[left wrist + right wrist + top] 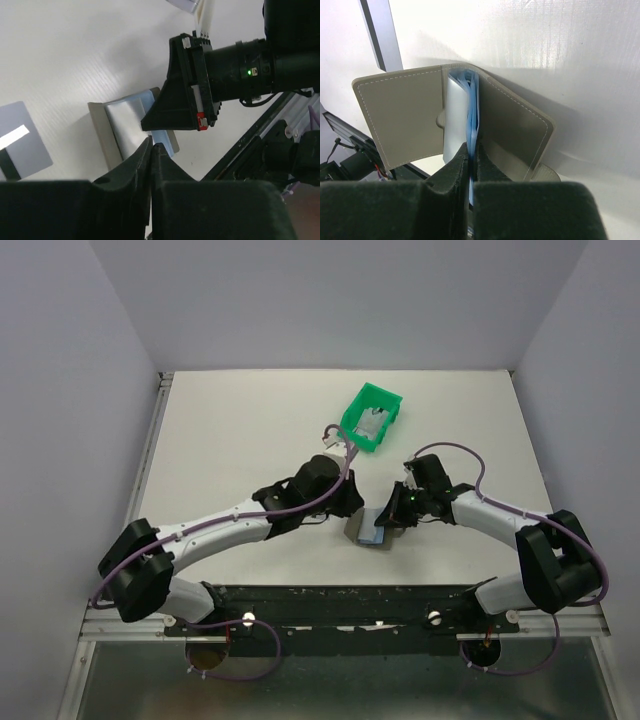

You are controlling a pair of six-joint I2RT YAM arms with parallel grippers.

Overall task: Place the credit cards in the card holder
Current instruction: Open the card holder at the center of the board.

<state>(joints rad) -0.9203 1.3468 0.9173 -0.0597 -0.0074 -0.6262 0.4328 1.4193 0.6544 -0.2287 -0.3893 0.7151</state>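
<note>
Since the card holder (365,528), open just short of the green bin (388,395), is soft and floppy, our right gripper (470,148) pinches its blue sleeves. The loose card (25,145) looks stiff and slick, so we would take it by the edges. The left gripper (152,148) holds nothing.

White table (230,420), walled on three sides; both arms bolted to a dark rail (340,602) at the near edge. Left arm reaches from the lower left to the centre, its left gripper (350,508) just beside the card holder (366,531). Right arm reaches in from the lower right, its right gripper (392,518) at the holder's far right edge; jaws closed on its blue sleeves; left gripper's jaws nearly shut, empty. Holder lies near centre, grey-brown with light blue showing. Green bin (384,395) stands beyond, tilted, holding whitish items (372,424); well apart from the holder.
</note>
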